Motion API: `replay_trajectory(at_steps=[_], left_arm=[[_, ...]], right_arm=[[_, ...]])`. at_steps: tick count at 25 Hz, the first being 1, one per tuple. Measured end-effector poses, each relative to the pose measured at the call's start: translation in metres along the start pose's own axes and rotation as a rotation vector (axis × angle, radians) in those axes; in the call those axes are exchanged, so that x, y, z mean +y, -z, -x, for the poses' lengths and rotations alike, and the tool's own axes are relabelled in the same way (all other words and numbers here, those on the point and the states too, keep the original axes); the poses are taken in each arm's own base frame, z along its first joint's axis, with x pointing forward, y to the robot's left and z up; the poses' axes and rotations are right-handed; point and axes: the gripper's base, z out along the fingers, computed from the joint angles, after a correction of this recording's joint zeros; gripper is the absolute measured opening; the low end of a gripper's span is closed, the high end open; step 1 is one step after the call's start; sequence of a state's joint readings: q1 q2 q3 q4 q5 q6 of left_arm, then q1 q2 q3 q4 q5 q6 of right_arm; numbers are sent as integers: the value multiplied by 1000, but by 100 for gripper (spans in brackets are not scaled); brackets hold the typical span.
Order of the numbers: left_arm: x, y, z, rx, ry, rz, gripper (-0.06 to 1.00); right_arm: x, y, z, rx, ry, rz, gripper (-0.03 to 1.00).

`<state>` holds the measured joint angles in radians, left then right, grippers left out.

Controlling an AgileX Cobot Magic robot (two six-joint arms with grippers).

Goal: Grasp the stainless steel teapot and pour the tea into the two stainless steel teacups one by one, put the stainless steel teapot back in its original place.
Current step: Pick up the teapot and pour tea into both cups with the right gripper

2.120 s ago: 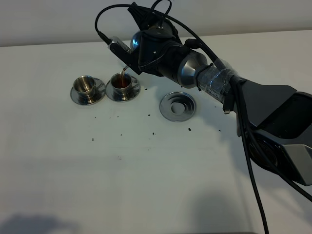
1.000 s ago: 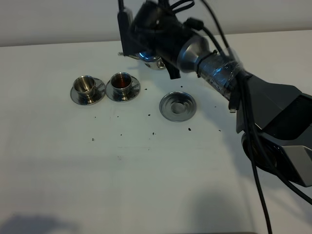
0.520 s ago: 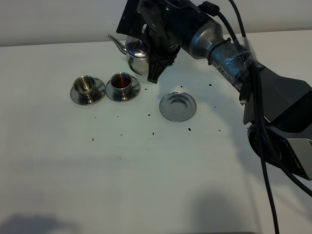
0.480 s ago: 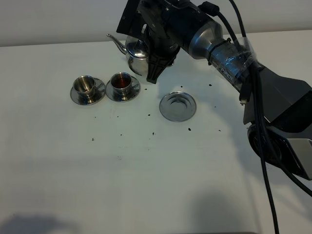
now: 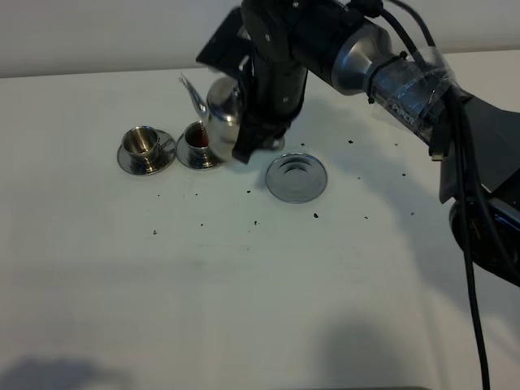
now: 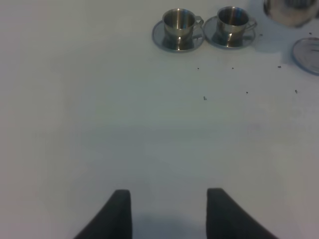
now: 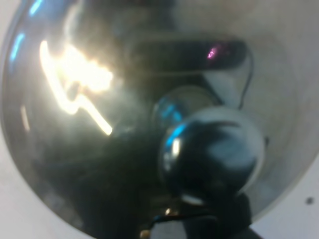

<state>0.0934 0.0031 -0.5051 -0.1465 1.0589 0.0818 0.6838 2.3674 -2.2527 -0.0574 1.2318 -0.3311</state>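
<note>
The stainless steel teapot [image 5: 221, 114] hangs upright in my right gripper [image 5: 248, 126], spout [image 5: 192, 91] pointing left, just above and beside the right teacup [image 5: 197, 140]. That cup holds dark tea and the pot partly hides it. The left teacup [image 5: 145, 144] on its saucer looks bare steel inside. The round steel coaster [image 5: 296, 176] lies empty to the right of the pot. The right wrist view is filled by the pot's lid and knob [image 7: 212, 149]. My left gripper [image 6: 169, 214] is open over bare table, with both cups [image 6: 179, 21] [image 6: 233, 17] far ahead of it.
Dark tea-leaf specks [image 5: 253, 220] are scattered on the white table [image 5: 244, 292] in front of the cups and coaster. My right arm [image 5: 390, 61] reaches in from the right over the back of the table. The pot's edge [image 6: 291, 10] and the coaster [image 6: 309, 50] show in the left wrist view.
The teapot was tilted over the right cup, pouring; it has since swung upright and moved forward and lower, toward the gap between the right cup and the coaster. The cups have not moved.
</note>
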Motion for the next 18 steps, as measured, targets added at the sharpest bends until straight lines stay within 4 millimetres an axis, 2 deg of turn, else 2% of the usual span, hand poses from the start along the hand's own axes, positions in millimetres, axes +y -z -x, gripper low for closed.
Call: replay_trajectory(at_steps=[9,14,18], left_arm=[[0,0,0,0,0,0,39],[0,0,0,0,0,0,39],[0,0,0,0,0,0,39]], right_arm=[[39,-21,-1,55,36,83,18],[42,-32,0,54,51,83,18],[35,-17,9,10,91,8,18]])
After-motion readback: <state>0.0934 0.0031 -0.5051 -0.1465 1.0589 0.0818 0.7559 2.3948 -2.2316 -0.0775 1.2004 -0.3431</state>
